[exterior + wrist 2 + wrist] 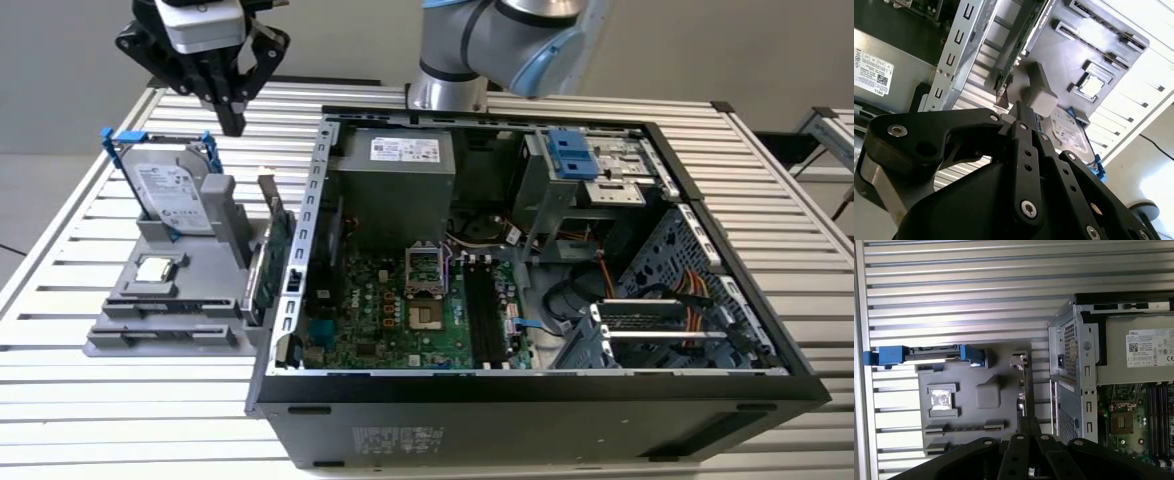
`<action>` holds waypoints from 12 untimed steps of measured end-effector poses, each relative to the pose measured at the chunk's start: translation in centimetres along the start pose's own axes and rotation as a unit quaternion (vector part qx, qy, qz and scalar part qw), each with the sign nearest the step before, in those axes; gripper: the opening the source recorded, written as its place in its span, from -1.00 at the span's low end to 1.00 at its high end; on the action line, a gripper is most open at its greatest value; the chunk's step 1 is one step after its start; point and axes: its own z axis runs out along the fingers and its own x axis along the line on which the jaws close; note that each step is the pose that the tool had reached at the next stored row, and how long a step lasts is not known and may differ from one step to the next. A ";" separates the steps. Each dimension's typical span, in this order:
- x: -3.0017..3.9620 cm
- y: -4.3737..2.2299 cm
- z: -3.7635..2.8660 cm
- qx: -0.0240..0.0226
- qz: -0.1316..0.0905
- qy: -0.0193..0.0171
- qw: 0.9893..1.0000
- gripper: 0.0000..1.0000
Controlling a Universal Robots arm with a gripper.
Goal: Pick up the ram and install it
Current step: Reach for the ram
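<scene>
The ram point(258, 285) is a slim dark strip lying across the holders at the near end of the grey fixture point(160, 335), on the exterior view's left. Along the fixture's right side, toward the case, stands a green card point(279, 245) with a metal bracket. My gripper point(231, 124) hangs well above the fixture's far end, behind the hard drive point(171, 197), pointing down. Its fingers are shut with nothing between them. In both wrist views the closed fingertips point(1021, 114) point(1029, 426) point toward the edge-on green card beside the fixture.
The open computer case point(534, 385) lies to the exterior view's right of the fixture, with its motherboard point(400, 310) and dark memory slots point(483, 315) exposed. A small silver chip point(158, 268) sits on the fixture. The slatted table point(120, 400) extends around both.
</scene>
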 end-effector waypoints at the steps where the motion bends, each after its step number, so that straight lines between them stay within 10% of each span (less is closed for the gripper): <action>1: 0.08 -0.01 0.00 0.000 0.000 0.000 1.000 -1.00; 12: 0.93 -0.06 -0.02 0.000 0.000 0.000 1.000 -1.00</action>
